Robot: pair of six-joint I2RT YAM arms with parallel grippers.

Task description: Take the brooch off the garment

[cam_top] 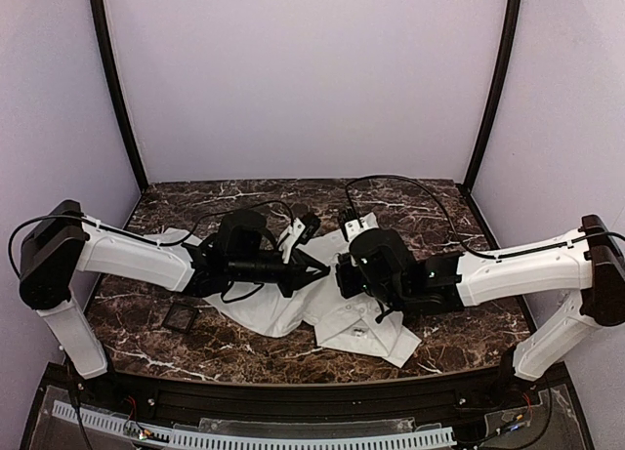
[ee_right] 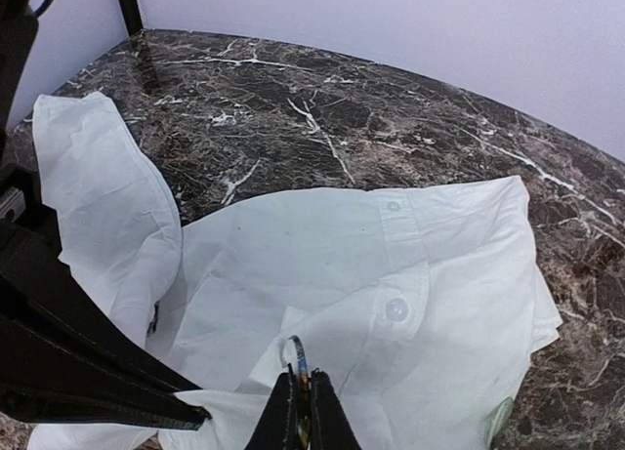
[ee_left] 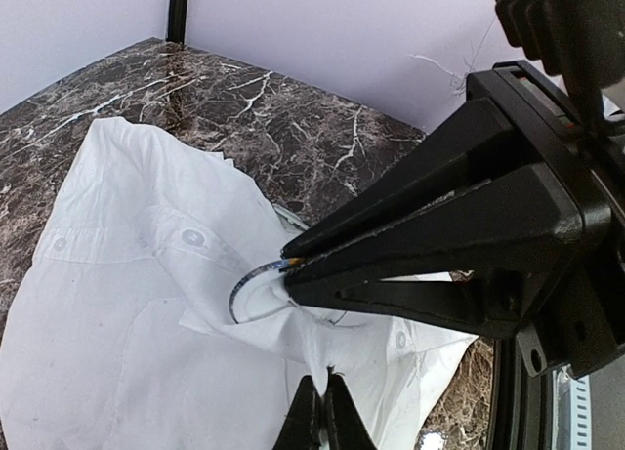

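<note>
Currently at the pull-off step: left gripper point(ee_left: 320, 403) clamps the white buttoned shirt point(ee_left: 117, 274), right gripper point(ee_right: 299, 396) pinches the small round pale metallic brooch point(ee_right: 293, 352) mid-shirt; next likely needs a steady pull apart.

The top camera looks down from behind over the whole table point(cam_top: 420, 206); each wrist camera sits low and close above the shirt point(ee_left: 117, 274), which all three share.
</note>
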